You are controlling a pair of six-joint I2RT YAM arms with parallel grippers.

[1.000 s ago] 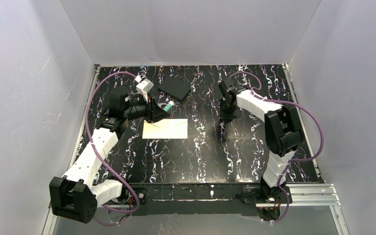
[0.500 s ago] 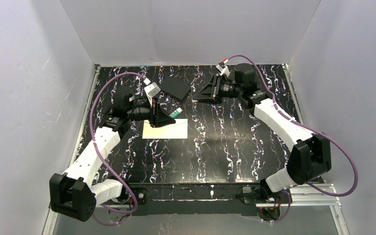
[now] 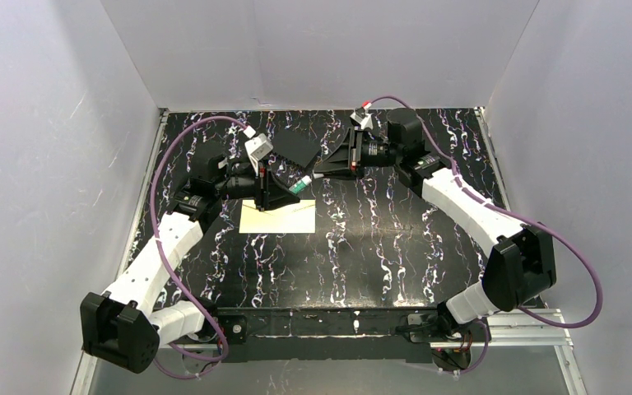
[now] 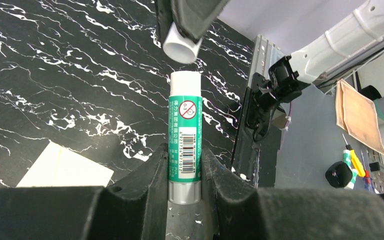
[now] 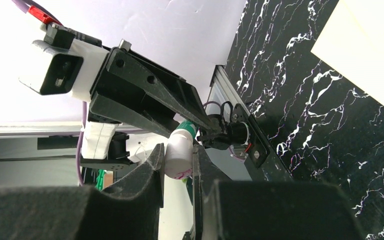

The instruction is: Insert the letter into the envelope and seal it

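My left gripper is shut on a green glue stick, holding it by its lower body well above the table. In the top view this gripper hangs over the far edge of the cream envelope. My right gripper is shut on the stick's white cap. The cap sits just off the stick's white tip with a small gap. From above, the right gripper meets the stick from the far right. A corner of the envelope lies flat below. The letter is out of view.
A black flat square lies on the marbled table behind both grippers. White walls close in the left, back and right sides. The metal rail at the table's edge shows in the left wrist view.
The right arm swung from the table's right-middle over to the glue stick carrying its cap. The left gripper shifted slightly right with the stick. The envelope stayed put.
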